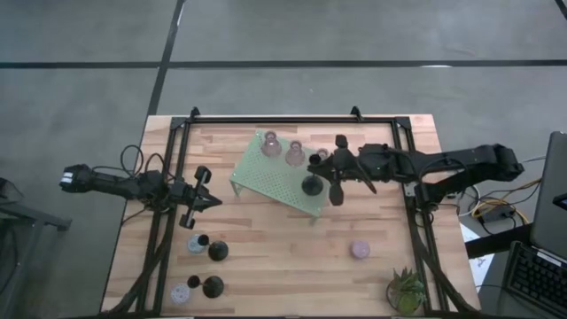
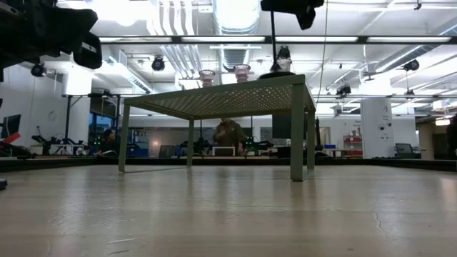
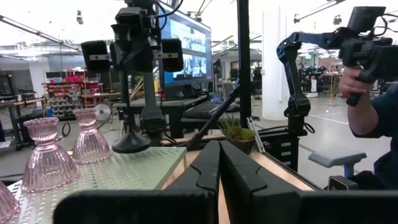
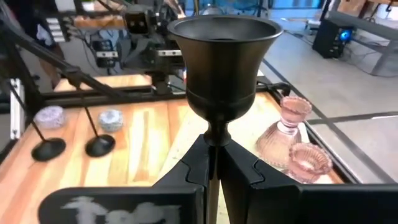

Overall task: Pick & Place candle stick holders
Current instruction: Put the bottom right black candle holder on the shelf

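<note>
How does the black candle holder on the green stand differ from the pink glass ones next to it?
The black candle holder is opaque, tall and slim-stemmed; the pink glass ones are see-through, squat and bell-shaped. The right end effector is shut on the black one's stem, while the pink ones stand free. All stand upright on the green stand.

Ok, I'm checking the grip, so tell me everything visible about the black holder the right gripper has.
The black candle stick holder looks like matte dark metal: a flared cup on top, a slim stem, and a round base. It stands upright on the pale green perforated stand, near the stand's edge, with its base resting on the surface. The right gripper is shut on the stem just under the cup. Pink glass holders stand close by, not touching it.
</note>
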